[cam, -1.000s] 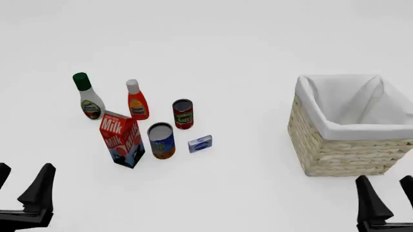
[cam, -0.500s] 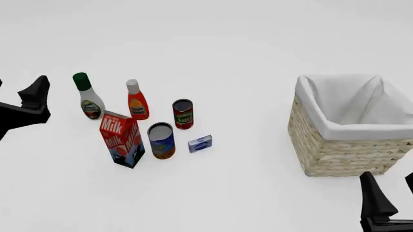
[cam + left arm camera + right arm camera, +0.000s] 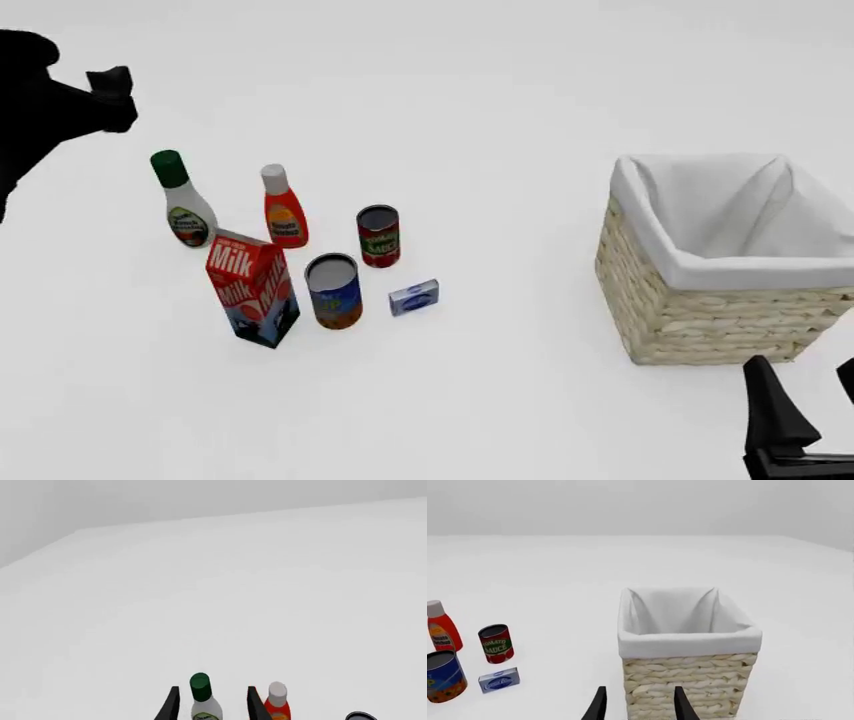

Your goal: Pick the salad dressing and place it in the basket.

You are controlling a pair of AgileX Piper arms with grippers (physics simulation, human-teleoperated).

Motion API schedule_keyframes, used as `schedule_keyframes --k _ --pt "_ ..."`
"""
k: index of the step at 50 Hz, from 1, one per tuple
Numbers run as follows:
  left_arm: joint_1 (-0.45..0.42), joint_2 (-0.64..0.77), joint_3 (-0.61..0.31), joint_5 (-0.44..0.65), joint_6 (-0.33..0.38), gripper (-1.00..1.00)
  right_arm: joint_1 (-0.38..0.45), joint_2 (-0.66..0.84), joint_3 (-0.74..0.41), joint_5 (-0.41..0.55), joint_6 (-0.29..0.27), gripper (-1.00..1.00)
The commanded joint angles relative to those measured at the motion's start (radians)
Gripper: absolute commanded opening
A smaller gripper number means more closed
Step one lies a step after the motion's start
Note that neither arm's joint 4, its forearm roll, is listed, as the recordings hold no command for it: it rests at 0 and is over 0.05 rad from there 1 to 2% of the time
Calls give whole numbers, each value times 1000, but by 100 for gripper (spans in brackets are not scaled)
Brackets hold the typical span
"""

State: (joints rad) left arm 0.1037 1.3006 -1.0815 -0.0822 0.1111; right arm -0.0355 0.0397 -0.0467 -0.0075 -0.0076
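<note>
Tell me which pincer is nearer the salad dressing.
Left. The left pincer is open and lined up on the salad dressing; the right pincer sits far off by the basket.

On the tabletop: two bottles, two cans, one milk carton, one small blue box and one basket.

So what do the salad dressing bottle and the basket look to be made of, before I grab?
The salad dressing looks like smooth, slightly glossy white plastic with a dark green cap and a printed oval label; it could be glass, the render leaves that open. The basket appears to be woven straw-coloured wicker, showing braided rows, with a matte white cloth lining folded over the rim.
</note>
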Motion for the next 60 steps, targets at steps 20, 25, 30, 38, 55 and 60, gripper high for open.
schedule_keyframes --k 20,25,30,38,55,60 --pt "49 389 -339 74 -56 100 4 4 13 -4 11 100" --pt "58 432 -366 76 -69 100 2 1 16 0 10 100" --pt "74 469 -382 75 -79 100 1 6 17 -5 13 100" --pt "83 531 -406 73 -81 100 3 19 16 -14 14 100" --pt "83 630 -463 79 -97 100 8 62 25 -58 13 100" --pt "80 648 -477 82 -110 100 7 58 19 -48 10 100"
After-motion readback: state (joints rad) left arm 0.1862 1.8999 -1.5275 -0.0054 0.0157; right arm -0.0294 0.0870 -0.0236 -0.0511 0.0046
